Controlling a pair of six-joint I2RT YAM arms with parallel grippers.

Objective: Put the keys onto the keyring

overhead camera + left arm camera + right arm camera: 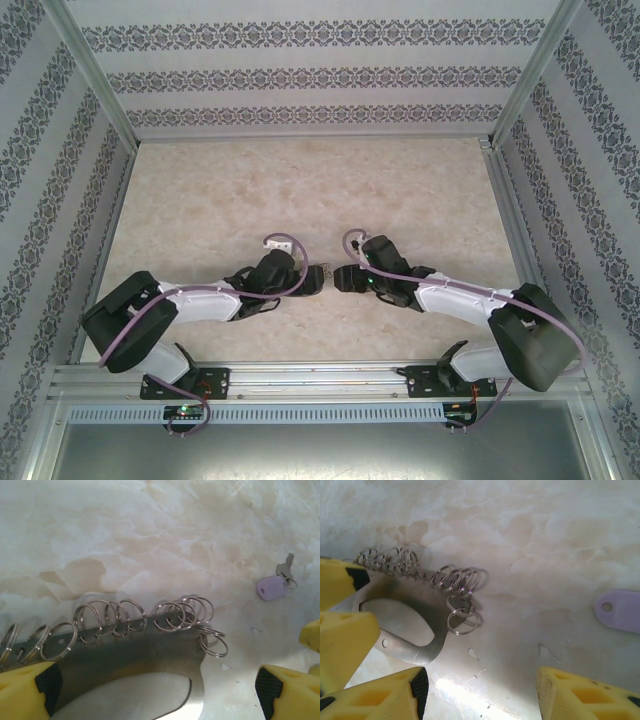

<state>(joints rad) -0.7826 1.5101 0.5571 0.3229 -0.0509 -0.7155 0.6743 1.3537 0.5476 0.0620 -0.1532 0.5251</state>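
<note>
Two sets of fingers meet nose to nose over the middle of the worktop. Your left fingers are spread wide and grip nothing, standing one on each side of the keyring, which lies flat with its row of small rings along one edge. Your right fingers are parted too (nothing between them). The key, lilac-headed, lies on the worktop near the keyring's end, not touching it.
</note>
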